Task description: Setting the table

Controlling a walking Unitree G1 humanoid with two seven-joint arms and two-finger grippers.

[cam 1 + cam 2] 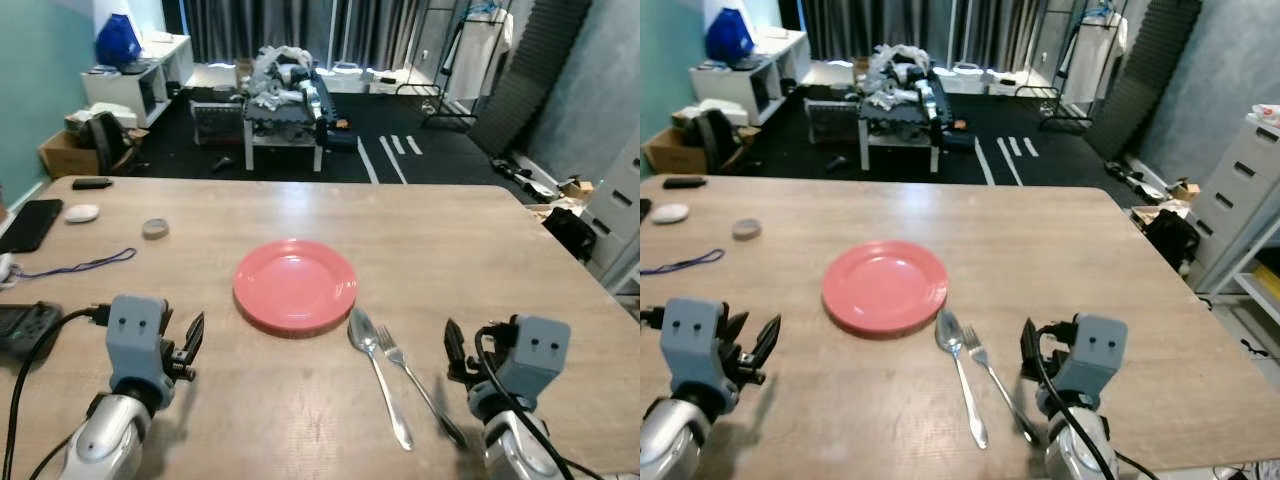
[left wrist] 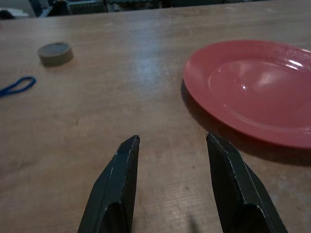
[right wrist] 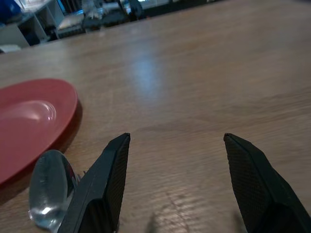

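Left eye view shows a red plate mid-table, with a spoon and fork lying side by side just off its right rim, handles toward the near edge. The right gripper hovers spread and empty beside the fork; the left gripper, also parted, hovers near the near-left edge of the wooden table.

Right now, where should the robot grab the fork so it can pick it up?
Probably by the handle's near end, coming down from above. The fork lies flat on the table, tines close beside the spoon, handle angling away toward the open right gripper. That end has clear wood either side for the fingers.
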